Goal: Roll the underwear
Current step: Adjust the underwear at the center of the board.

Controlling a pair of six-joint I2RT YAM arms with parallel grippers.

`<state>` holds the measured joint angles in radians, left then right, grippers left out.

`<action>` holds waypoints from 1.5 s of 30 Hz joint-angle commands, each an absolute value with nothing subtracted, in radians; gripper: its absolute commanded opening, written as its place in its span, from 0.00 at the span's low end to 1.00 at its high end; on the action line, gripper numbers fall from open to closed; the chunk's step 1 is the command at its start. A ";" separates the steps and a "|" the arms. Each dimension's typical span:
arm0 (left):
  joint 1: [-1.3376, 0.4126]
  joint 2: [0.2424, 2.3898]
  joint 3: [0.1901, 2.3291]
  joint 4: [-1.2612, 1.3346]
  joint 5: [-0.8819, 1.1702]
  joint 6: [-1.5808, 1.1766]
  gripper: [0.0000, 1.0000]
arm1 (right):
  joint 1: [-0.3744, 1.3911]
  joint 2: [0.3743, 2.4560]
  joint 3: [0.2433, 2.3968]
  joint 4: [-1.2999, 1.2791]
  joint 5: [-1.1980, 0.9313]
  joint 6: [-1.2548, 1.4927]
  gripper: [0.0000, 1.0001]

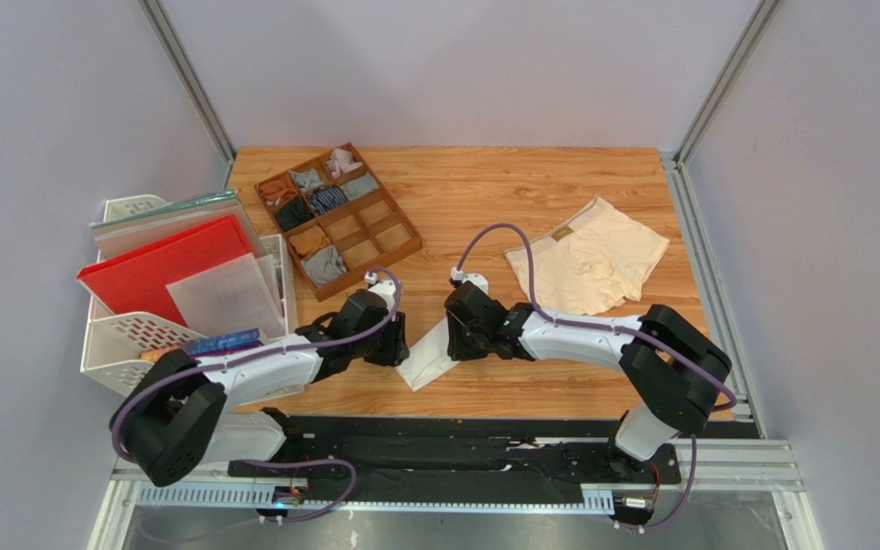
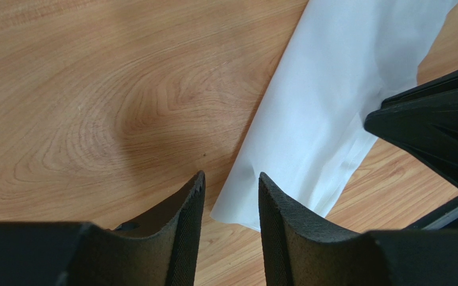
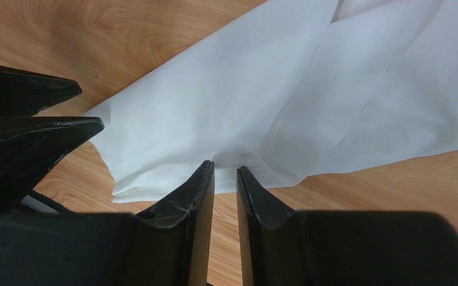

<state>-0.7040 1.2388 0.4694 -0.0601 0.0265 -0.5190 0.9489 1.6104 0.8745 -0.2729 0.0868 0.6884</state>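
The white underwear (image 1: pixel 426 356) lies folded into a narrow strip on the wooden table (image 1: pixel 491 195), near its front edge, between my two grippers. My left gripper (image 1: pixel 394 344) is open just left of the strip; in the left wrist view (image 2: pixel 231 176) the strip's near corner (image 2: pixel 309 137) lies just beyond its fingertips. My right gripper (image 1: pixel 457 334) is at the strip's right side; in the right wrist view (image 3: pixel 225 167) its jaws stand a narrow gap apart, tips at the cloth's edge (image 3: pixel 225 113). The cream-beige underwear (image 1: pixel 588 267) lies spread flat at the right.
A wooden compartment tray (image 1: pixel 391 197) with small rolled garments sits at the back left. A white plastic basket (image 1: pixel 123 344) holding a red folder (image 1: pixel 163 269) stands at the table's left edge. Each gripper's fingers show in the other's wrist view.
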 commanded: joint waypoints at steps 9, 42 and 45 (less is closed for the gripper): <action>-0.696 1.275 0.480 -0.017 0.063 -0.531 0.44 | 0.948 1.638 0.885 -0.279 0.150 0.706 0.24; -0.707 1.177 0.396 -0.006 0.210 -0.690 0.00 | 0.998 1.470 0.927 -0.420 0.252 0.652 0.38; -0.729 1.144 0.373 0.034 0.186 -0.755 0.00 | 1.034 1.421 0.905 -0.454 0.291 0.712 0.39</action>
